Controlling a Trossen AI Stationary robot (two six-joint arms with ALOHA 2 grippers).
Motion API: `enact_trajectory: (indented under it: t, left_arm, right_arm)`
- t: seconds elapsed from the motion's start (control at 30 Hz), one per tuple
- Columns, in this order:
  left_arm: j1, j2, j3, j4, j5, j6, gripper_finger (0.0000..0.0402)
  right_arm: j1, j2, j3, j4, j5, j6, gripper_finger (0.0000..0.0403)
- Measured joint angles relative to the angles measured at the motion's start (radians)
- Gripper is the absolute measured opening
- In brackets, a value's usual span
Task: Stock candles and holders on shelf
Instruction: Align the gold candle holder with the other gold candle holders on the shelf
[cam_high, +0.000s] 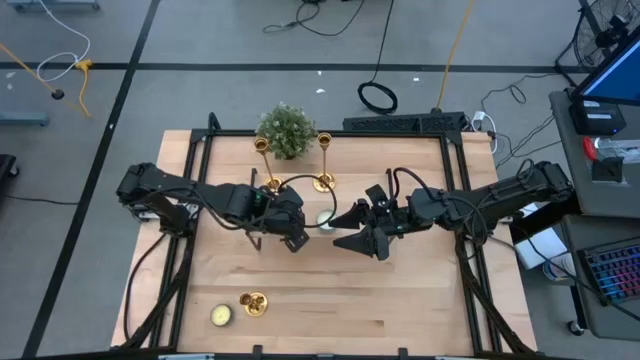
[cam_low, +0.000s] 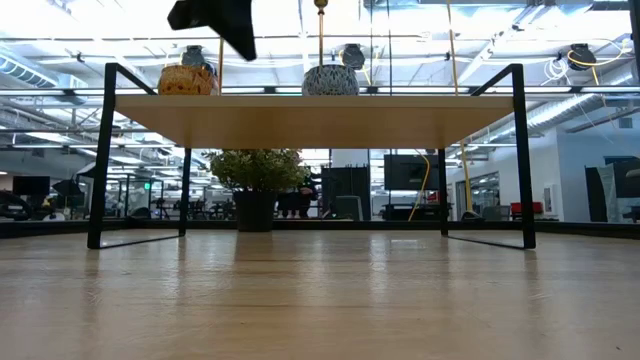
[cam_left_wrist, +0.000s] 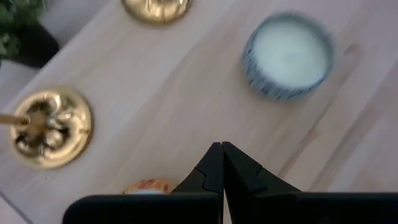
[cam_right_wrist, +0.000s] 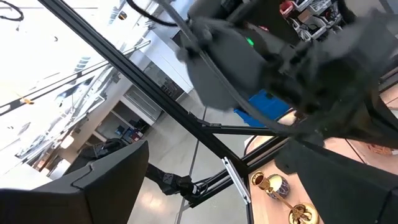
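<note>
My left tool is pinched together, empty, above the low light-wood shelf; my right tool, at its three o'clock, gapes wide, empty.

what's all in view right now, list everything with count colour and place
candlesticks: three, gold; two upright on the shelf by the plant, one standing on the table's near left
candles: three seen; yellowish on table near left, pale striped and orange-patterned on shelf
shelf: one, light wood, black legs
plant: one, green, behind the shelf
left pincer: shut, over the shelf
right pincer: open, beside the left one
</note>
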Motion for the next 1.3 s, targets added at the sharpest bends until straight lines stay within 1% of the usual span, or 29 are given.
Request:
enact_trajectory:
  t: [0.13, 0.3, 0.43, 0.63, 0.77, 0.93, 1.07, 1.13, 1.3]
  left_arm:
    - [0.0, -0.037, 0.001, 0.074, -0.019, 0.003, 0.0]
    - [-0.017, -0.072, 0.001, 0.21, -0.018, 0.044, 0.0]
    - [-0.047, -0.099, 0.001, 0.312, 0.02, 0.077, 0.0]
    - [-0.096, -0.112, 0.001, 0.422, 0.172, 0.089, 0.0]
    - [-0.137, -0.111, 0.001, 0.48, 0.308, 0.067, 0.0]
    - [-0.205, -0.11, 0.001, 0.509, 0.466, -0.012, 0.0001]
    - [-0.266, -0.11, 0.001, 0.55, 0.586, -0.107, 0.0001]
    - [-0.299, -0.11, 0.001, 0.556, 0.616, -0.162, 0.0001]
    - [-0.379, -0.11, 0.001, 0.558, 0.618, -0.269, 0.0003]
  right_arm:
    - [0.0, 0.0, 0.0, 0.001, 0.0, 0.0, 0.0389]
    - [0.002, 0.0, 0.0, 0.007, -0.002, 0.0, 0.0389]
    - [0.013, 0.0, 0.0, 0.008, -0.003, -0.001, 0.0389]
    - [0.023, 0.0, 0.0, 0.008, -0.003, -0.006, 0.0389]
    - [0.026, 0.0, 0.0, 0.01, -0.003, -0.008, 0.0389]
    - [0.026, 0.0, 0.0, 0.01, -0.003, -0.008, 0.0389]
    - [0.026, 0.0, 0.0, 0.01, -0.004, -0.008, 0.0389]
    - [0.026, 0.0, 0.0, 0.01, -0.004, -0.008, 0.0389]
    - [0.026, 0.0, 0.0, 0.01, -0.004, -0.011, 0.0389]
